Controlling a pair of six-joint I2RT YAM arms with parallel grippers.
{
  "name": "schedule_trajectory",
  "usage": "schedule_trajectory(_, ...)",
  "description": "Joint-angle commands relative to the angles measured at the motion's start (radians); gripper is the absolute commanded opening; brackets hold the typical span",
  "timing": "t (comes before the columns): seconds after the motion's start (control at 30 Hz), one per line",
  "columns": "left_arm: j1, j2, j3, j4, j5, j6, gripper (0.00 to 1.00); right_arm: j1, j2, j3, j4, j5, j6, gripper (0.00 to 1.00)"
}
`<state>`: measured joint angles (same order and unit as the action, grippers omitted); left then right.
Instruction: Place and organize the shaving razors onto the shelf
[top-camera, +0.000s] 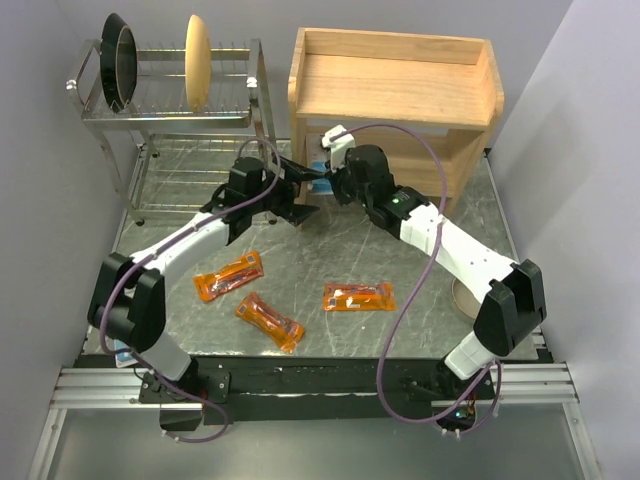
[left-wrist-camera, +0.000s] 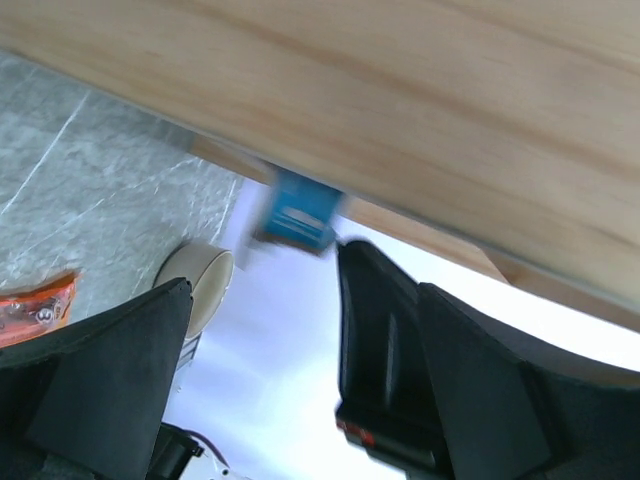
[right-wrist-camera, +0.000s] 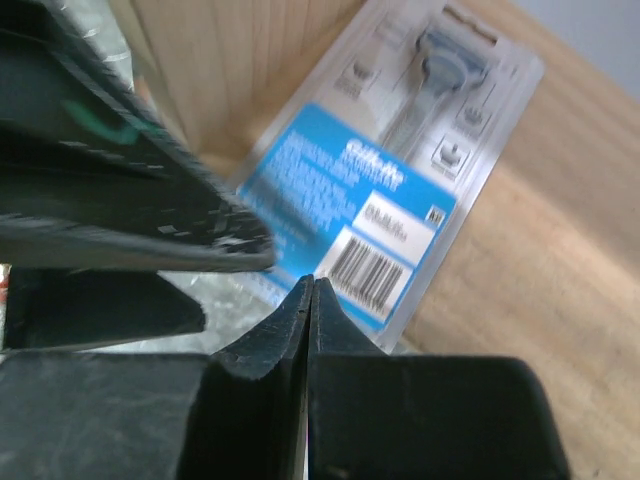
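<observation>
**Blue card going into the lower tier: tips, then a headcount**

My right fingers (right-wrist-camera: 310, 300) are closed down to a hairline. The near edge of the blue blister card (right-wrist-camera: 385, 190) runs straight into the tips, so I read that as contact, not a pinch. My left fingers (top-camera: 300, 190) are spread wide with nothing in them, just beside the card at the mouth of the shelf's (top-camera: 400, 90) lower tier.

My take on doing this well:
- Slide the card in flat and low so it clears the upper board.
- Push it toward the back and off to one side so the rest will fit.
- Keep the left arm out of the lane, since the two wrists are nearly touching.
- Only back off once the card sits on wood.

Headcount, from my end outward:
- Three orange packets (top-camera: 358, 297) lie on the worktop (top-camera: 340, 250), well apart from the shelf.
- There's one blue card I'm sure of. A scrap of blue-white peeks out under my left shoulder, and I can't tell what it is.
- One shelf with two tiers, and no razors on the top one.
- Far left, one wire rack (top-camera: 170, 110) holds two plates (top-camera: 196, 62).
</observation>
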<state>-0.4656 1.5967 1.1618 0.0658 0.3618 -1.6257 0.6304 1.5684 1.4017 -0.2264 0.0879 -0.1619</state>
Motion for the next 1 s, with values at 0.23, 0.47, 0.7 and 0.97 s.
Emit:
schedule_trajectory(0.23,0.080,-0.158,0.030,-0.101,0.029,0.113,1.00,0.017,0.077,0.074,0.085,0.013,-0.047,0.00)
schedule_trajectory(0.47,0.134,-0.224,0.026,-0.147,0.017,0.187,0.99,0.018,0.073,0.066,0.113,0.016,-0.067,0.00)
schedule_trajectory(0.7,0.159,-0.256,0.024,-0.182,0.016,0.338,0.99,0.020,0.113,0.077,0.117,-0.005,-0.074,0.00)
schedule_trajectory(0.97,0.197,-0.326,0.032,-0.305,0.028,0.598,0.99,0.020,0.137,0.079,0.193,0.033,-0.073,0.00)
